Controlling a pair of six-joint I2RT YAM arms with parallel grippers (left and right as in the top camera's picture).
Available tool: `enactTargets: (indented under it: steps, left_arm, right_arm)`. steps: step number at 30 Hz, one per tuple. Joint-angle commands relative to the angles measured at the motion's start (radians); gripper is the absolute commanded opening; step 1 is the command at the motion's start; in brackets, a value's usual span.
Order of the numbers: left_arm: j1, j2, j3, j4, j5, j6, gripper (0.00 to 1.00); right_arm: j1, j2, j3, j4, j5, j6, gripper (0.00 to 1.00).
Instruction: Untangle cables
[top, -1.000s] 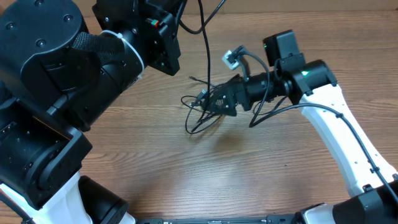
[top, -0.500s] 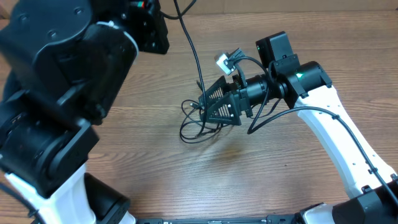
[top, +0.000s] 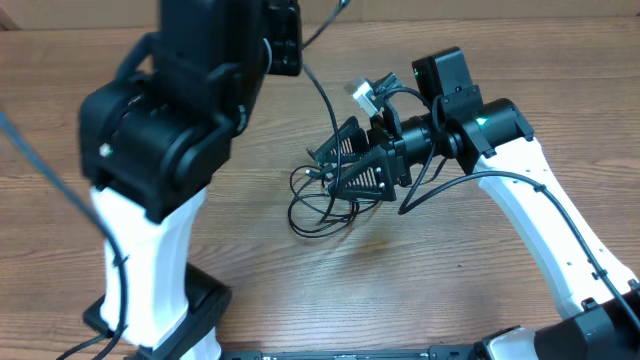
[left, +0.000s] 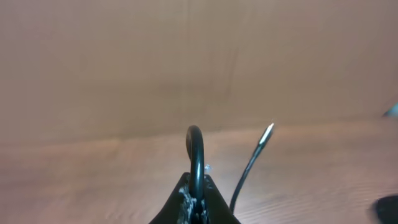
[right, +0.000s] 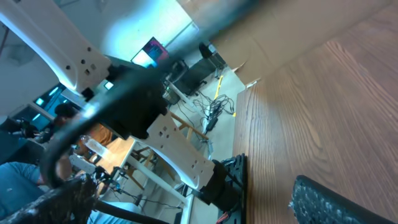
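Observation:
A tangle of thin black cables (top: 318, 205) lies in loops on the wooden table. One cable (top: 325, 100) rises from the tangle toward the top of the overhead view, behind the left arm. In the left wrist view my left gripper (left: 194, 190) is shut on a black cable (left: 195, 143) that loops above the jaws. A loose end with a silver plug (left: 268, 130) hangs beside it. My right gripper (top: 325, 173) is open wide, its fingers spread over the tangle's upper right. In the right wrist view the right gripper (right: 189, 186) is open, and a blurred black cable (right: 124, 93) crosses close to the camera.
The raised left arm (top: 180, 130) fills the left of the overhead view, its white base (top: 150, 290) at the front left. The right arm (top: 530, 190) reaches in from the right, with a white connector (top: 362, 93) near its wrist. Cardboard stands behind the table (left: 186, 56).
The right gripper stayed wide open at the tangle. The left arm swung downward and to the right. The tangle settled slightly lower and to the left.

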Motion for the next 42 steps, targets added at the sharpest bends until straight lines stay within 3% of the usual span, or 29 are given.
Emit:
enactTargets:
  steps: [1,7,10,15,19,30,39,41,42]
  left_arm:
    - [0.007,0.039,0.003,-0.045,-0.1,-0.008,0.04]
    - [0.007,0.098,0.003,-0.124,-0.15,-0.027,0.04]
    - [0.007,0.112,0.003,-0.131,-0.148,-0.035,0.04]
    - [0.007,0.109,0.003,-0.107,-0.128,-0.07,0.04]
    - [0.007,0.089,0.003,-0.055,-0.02,-0.07,0.04]
    - [0.007,-0.011,0.003,0.095,0.193,-0.071,0.04]
    - [0.007,-0.064,0.003,0.15,0.248,-0.098,0.04]
    - [0.007,-0.07,0.003,0.152,0.248,-0.097,0.04]
    - [0.007,-0.072,0.003,0.151,0.247,-0.097,0.04]
  right_arm:
    - [0.003,-0.013,0.019,0.003,0.053,-0.01,0.95]
    - [0.003,-0.013,0.019,-0.003,0.527,0.18,0.9]
    - [0.003,-0.013,0.019,-0.02,0.806,0.346,0.98]
    - [0.009,-0.013,0.019,-0.051,0.752,0.335,1.0]
    - [0.026,-0.013,0.019,-0.034,0.75,0.326,1.0]
    - [0.061,-0.01,0.011,0.079,0.762,0.331,1.0]
    - [0.061,0.015,0.011,0.2,0.763,0.396,1.0]
    - [0.061,0.025,0.011,0.23,0.763,0.441,0.94]
    - [0.061,0.033,0.011,0.247,0.762,0.469,0.82]
